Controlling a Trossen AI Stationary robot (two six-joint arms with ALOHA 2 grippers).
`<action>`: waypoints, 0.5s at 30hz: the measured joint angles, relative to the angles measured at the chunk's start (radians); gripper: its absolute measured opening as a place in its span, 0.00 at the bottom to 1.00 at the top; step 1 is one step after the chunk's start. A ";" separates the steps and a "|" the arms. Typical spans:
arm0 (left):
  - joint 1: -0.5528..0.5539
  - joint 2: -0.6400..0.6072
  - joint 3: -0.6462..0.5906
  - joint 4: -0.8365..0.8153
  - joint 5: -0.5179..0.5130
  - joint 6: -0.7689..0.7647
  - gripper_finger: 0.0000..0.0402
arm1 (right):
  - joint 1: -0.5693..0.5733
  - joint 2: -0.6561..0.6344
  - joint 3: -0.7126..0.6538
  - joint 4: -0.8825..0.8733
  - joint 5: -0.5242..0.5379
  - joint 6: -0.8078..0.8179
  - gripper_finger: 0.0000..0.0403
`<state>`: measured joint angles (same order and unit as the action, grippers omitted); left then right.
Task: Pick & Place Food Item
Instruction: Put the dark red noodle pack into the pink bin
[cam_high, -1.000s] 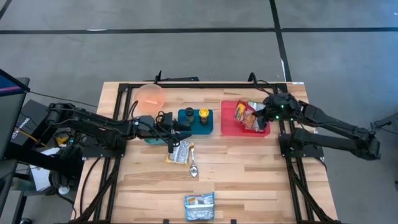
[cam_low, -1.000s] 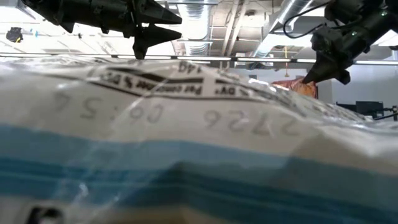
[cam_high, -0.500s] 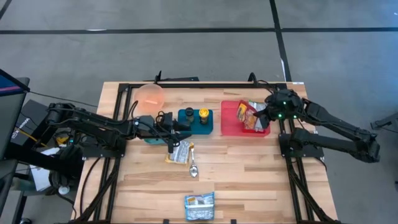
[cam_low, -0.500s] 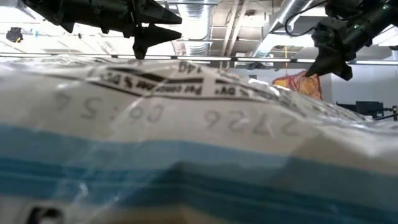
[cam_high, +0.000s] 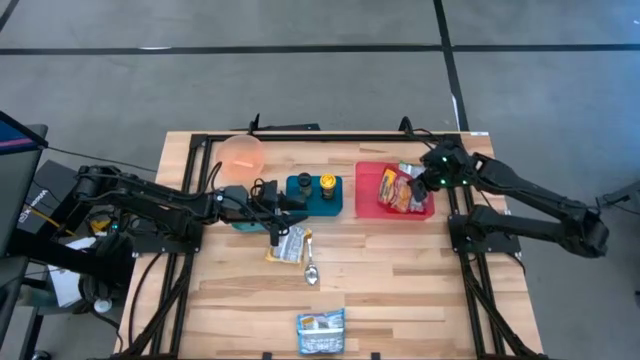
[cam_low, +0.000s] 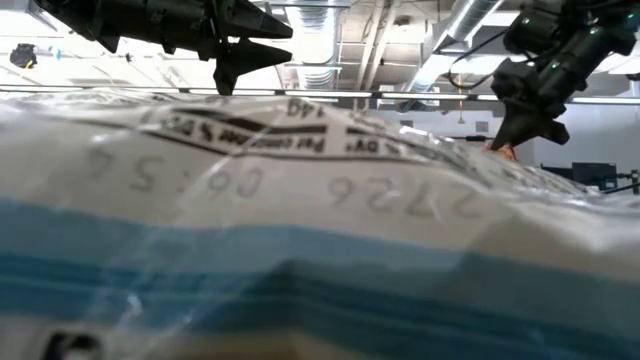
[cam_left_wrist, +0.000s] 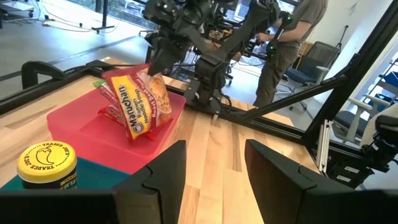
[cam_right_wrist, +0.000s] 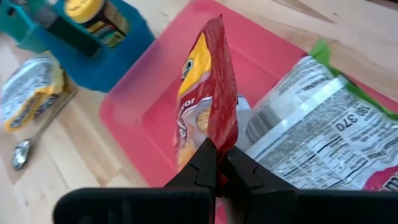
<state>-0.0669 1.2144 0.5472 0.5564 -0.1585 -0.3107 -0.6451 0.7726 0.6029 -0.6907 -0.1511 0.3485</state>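
Note:
A red and yellow noodle packet (cam_high: 393, 189) stands on edge in the red tray (cam_high: 368, 206), next to a green and white packet (cam_right_wrist: 311, 137). My right gripper (cam_high: 422, 184) is over the tray's right side and shut on the noodle packet (cam_right_wrist: 205, 106). It also shows in the left wrist view (cam_left_wrist: 153, 70) and the low view (cam_low: 510, 135). My left gripper (cam_high: 303, 199) hangs open and empty (cam_left_wrist: 214, 180) over the teal tray (cam_high: 305, 206), which carries a yellow-lidded jar (cam_high: 327, 184). My right gripper pinches the noodle packet's upper edge (cam_right_wrist: 216, 138) between its two fingers. The fingers come slanting down from the table's right side. The packet hangs tilted below them, and its lower edge (cam_left_wrist: 138, 132) is down in the red tray.
A yellow and white packet (cam_high: 290, 243) and a spoon (cam_high: 311, 268) lie near the table's middle. A blue and white packet (cam_high: 321, 331) lies at the near edge and fills the low view (cam_low: 300, 250). An orange bowl (cam_high: 242, 155) stands at the far left. A person (cam_left_wrist: 286, 43) stands beyond the table.
My right gripper, shut on the noodle packet, has risen a little and then come down again over the red tray, shifting slightly toward the table's left. The packet has gone down with it into the tray.

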 joint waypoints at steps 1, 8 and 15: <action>0.000 0.000 0.000 0.000 0.000 0.000 0.39 | -0.004 0.012 0.000 0.006 0.006 0.000 0.00; 0.000 0.000 0.000 0.000 0.000 0.000 0.39 | -0.038 0.054 0.000 0.032 0.027 0.000 0.00; 0.000 0.000 0.000 0.001 0.000 0.000 0.39 | -0.057 0.054 0.000 0.010 0.026 0.004 0.01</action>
<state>-0.0669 1.2144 0.5472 0.5571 -0.1586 -0.3107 -0.7017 0.8265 0.6029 -0.6805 -0.1249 0.3525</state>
